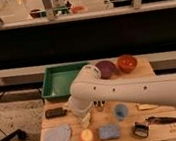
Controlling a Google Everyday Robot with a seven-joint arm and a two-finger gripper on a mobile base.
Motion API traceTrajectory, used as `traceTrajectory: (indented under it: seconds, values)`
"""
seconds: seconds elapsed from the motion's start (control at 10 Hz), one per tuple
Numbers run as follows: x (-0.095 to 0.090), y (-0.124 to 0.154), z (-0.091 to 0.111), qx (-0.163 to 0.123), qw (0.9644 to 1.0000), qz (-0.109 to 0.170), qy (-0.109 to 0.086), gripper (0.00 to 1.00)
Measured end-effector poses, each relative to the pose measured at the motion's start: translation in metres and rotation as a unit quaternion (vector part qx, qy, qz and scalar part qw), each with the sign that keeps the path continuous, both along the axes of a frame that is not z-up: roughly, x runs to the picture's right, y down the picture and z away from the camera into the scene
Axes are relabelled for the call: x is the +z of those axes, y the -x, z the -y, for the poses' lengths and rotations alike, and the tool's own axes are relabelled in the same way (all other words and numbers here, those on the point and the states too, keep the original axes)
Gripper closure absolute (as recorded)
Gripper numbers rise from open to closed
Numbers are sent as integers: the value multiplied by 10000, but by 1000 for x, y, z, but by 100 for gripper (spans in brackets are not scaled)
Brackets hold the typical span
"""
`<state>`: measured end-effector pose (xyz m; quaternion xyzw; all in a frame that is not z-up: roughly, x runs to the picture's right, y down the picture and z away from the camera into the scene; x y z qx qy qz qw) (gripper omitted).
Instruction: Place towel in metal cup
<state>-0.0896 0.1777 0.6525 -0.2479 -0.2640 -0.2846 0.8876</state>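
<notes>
The pale blue-grey towel lies flat at the table's front left corner. The small metal cup stands mid-table, mostly hidden under my white arm, which reaches in from the right. My gripper hangs at the arm's left end, well above the table. It is a short way right of and behind the towel, left of the metal cup, and not touching the towel.
A green tray sits at the back left, with a purple bowl and a red bowl at the back. Also on the table are a blue cup, a blue sponge, an orange fruit, a black object and black tools.
</notes>
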Motion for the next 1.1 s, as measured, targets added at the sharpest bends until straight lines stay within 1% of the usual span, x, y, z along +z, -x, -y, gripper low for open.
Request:
traceTrajectory:
  seconds: [0.3,0.4,0.6,0.7,1.0,1.1]
  values:
    - [0,-1,0,-2,10000,-6,0,20]
    - [2,2,-4,-86,9999,26,56,20]
    - [13,21,-15,-296,9994,123,135,20]
    - [21,41,-23,-444,9986,207,197,20]
    - [40,76,-46,-781,9954,418,357,20]
    - [42,86,-51,-880,9941,496,389,20]
